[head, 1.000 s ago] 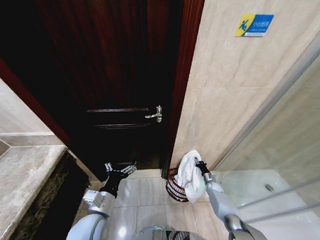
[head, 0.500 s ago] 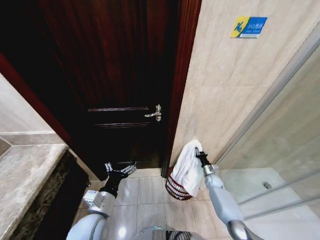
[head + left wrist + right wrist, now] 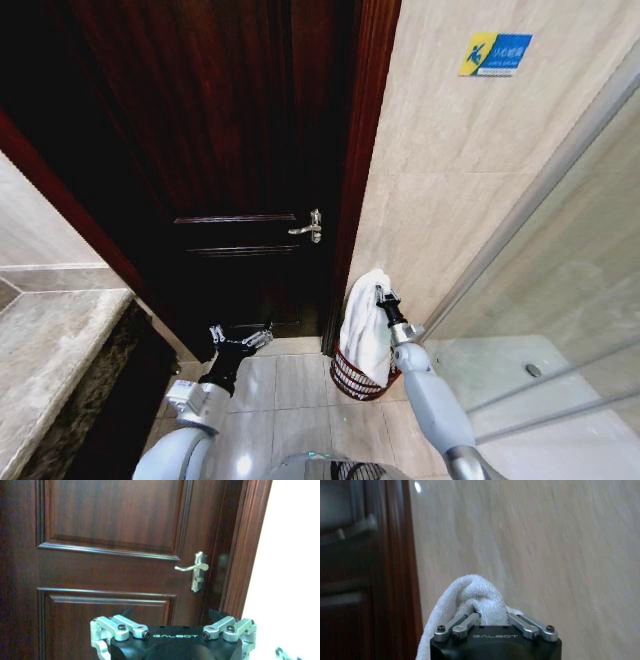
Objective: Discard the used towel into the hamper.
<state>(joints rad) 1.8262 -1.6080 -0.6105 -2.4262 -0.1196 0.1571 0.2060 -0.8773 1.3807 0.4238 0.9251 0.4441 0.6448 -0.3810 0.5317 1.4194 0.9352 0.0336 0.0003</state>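
A white towel [image 3: 364,325] hangs from my right gripper [image 3: 380,294], which is shut on its top fold, directly above the hamper [image 3: 356,377]. The hamper is a small round dark reddish-brown ribbed basket on the floor against the beige wall, by the door frame; the towel's lower end hides part of its rim. In the right wrist view the towel [image 3: 470,596] bulges up between the fingers. My left gripper [image 3: 240,338] stands open low in front of the door, away from the towel, and its fingers [image 3: 122,624] hold nothing.
A dark wooden door [image 3: 220,150] with a silver lever handle [image 3: 308,228] stands shut ahead. A stone counter [image 3: 50,350] runs along the left. A glass shower partition [image 3: 560,300] closes off the right. Tiled floor [image 3: 290,400] lies between.
My right gripper has carried the towel leftward, so it now hangs more squarely over the hamper. The view has shifted slightly. The left arm has not moved.
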